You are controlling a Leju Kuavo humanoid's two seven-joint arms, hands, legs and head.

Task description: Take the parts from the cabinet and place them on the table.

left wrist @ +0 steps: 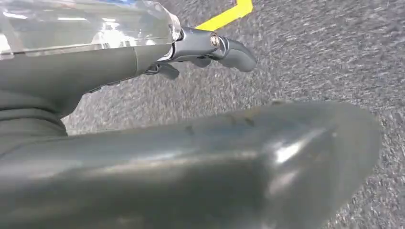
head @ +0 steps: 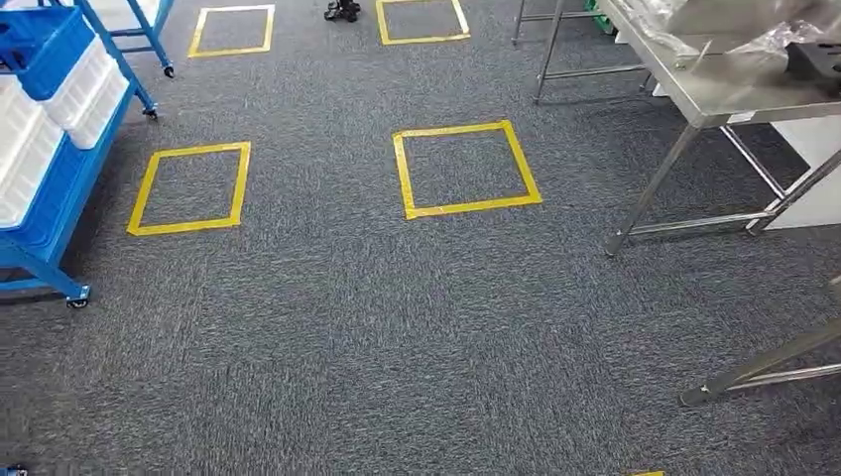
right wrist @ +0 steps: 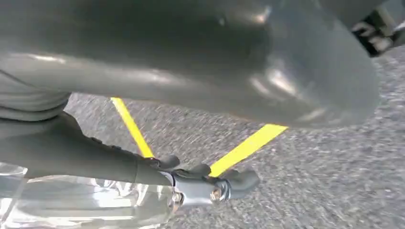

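The blue cabinet (head: 45,213) stands at the left edge of the head view with white bins (head: 84,94) and a blue bin (head: 40,40) on its shelves. At the right, the steel table (head: 709,99) carries crumpled clear bags (head: 754,40) and a dark part (head: 818,59). In the left wrist view my left hand is open and empty in its clear plastic cover, above the carpet. My right hand is likewise open and empty in its clear plastic cover. Both thumbs stand off the fingers.
Grey carpet lies between cabinet and table, marked with yellow tape squares (head: 466,169) (head: 188,188). The table's steel legs (head: 650,188) reach the floor at the right. Another steel leg (head: 764,367) slants in at the lower right. A small dark object (head: 342,10) sits far ahead.
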